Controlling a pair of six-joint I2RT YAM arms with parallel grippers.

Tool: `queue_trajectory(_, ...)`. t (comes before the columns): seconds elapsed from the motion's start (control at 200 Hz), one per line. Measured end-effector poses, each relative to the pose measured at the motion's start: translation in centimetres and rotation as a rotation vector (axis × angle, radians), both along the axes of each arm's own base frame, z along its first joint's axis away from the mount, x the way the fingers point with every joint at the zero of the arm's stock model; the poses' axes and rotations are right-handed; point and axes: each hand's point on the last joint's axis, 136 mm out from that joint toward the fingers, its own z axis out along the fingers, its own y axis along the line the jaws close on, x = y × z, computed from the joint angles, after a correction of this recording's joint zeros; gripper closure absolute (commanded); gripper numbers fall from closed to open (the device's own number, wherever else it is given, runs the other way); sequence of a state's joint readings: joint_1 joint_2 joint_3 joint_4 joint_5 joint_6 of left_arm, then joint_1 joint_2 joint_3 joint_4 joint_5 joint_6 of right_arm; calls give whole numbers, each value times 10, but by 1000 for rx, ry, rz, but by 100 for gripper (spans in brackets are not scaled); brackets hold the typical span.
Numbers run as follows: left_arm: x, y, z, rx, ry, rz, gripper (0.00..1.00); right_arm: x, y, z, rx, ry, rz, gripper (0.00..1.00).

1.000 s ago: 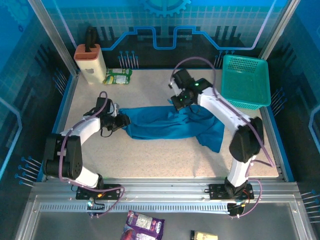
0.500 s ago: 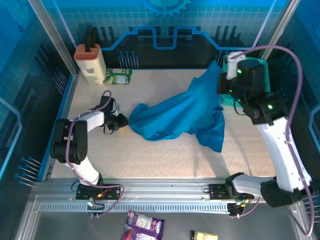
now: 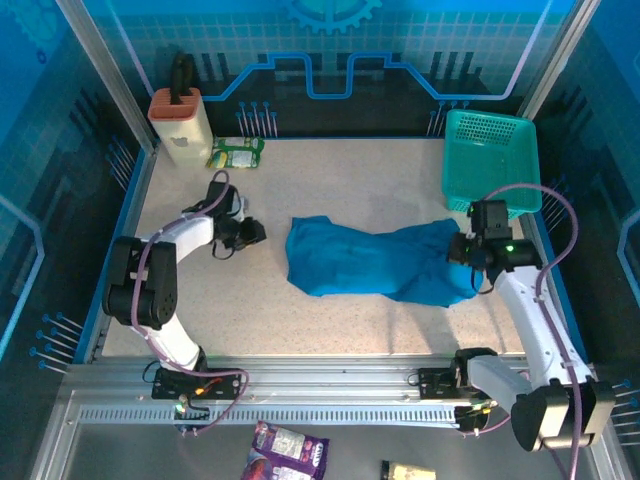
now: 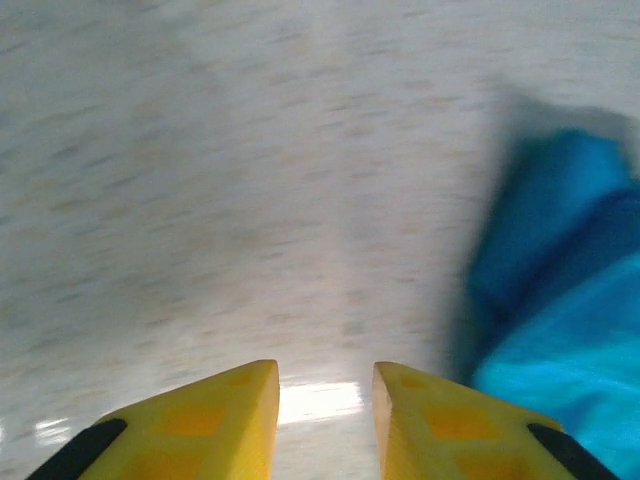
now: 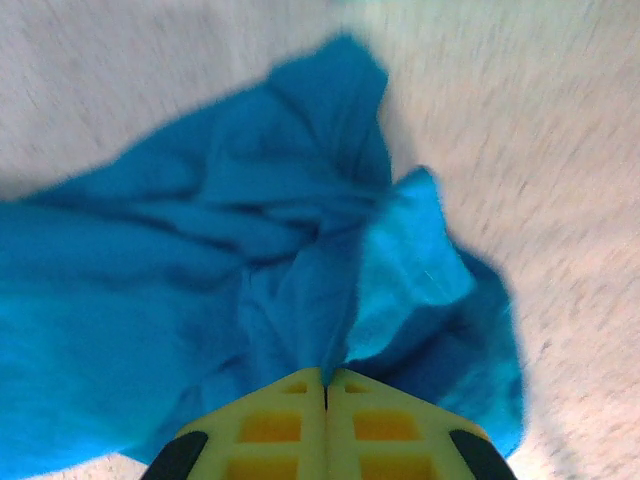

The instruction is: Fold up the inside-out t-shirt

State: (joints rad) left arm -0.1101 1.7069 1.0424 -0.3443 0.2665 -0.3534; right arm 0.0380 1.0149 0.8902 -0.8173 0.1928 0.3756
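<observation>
T-shirt lies bunched on tabletop, long axis running from one set of jaws to other. Right jaws pressed together, pinching cloth at one end. Left jaws spread, empty, over bare tabletop. Shirt's free end lies off their right side, apart, and they are farther from it.

The t-shirt lies across the middle of the surface. The basket stands behind its right end. At far left, a packet lies right of a holder.
</observation>
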Motion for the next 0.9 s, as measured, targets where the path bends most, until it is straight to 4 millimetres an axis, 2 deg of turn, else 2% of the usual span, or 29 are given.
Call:
queue_trajectory(0.1,19,-37,30,10,-85,-119,62,-12,5,-33,45,61,-22,100)
queue_trajectory(0.195,36,-68,44,42,-135,-224,61,-14,7,-45,69,75,-33,100)
queue_trajectory(0.26,42,-83,43,79,-141,-290,61,-11,8,-45,78,63,-37,100)
queue_trajectory(0.355,44,-96,30,152,-116,-379,61,-6,9,-42,88,39,-36,100)
queue_trajectory(0.52,38,-102,-1,261,-25,-482,62,-4,10,-40,99,28,-37,100)
queue_trajectory(0.615,35,-95,-13,322,14,-507,71,-3,10,-37,99,19,-37,100)
queue_trajectory(0.66,35,-91,-14,353,20,-516,74,-2,10,-35,100,14,-37,100)
queue_trajectory(0.816,39,-77,-14,438,25,-511,74,-2,10,-32,101,-1,-36,100)
queue_trajectory(0.901,44,-76,-14,458,24,-511,77,-1,10,-31,101,-1,-36,100)
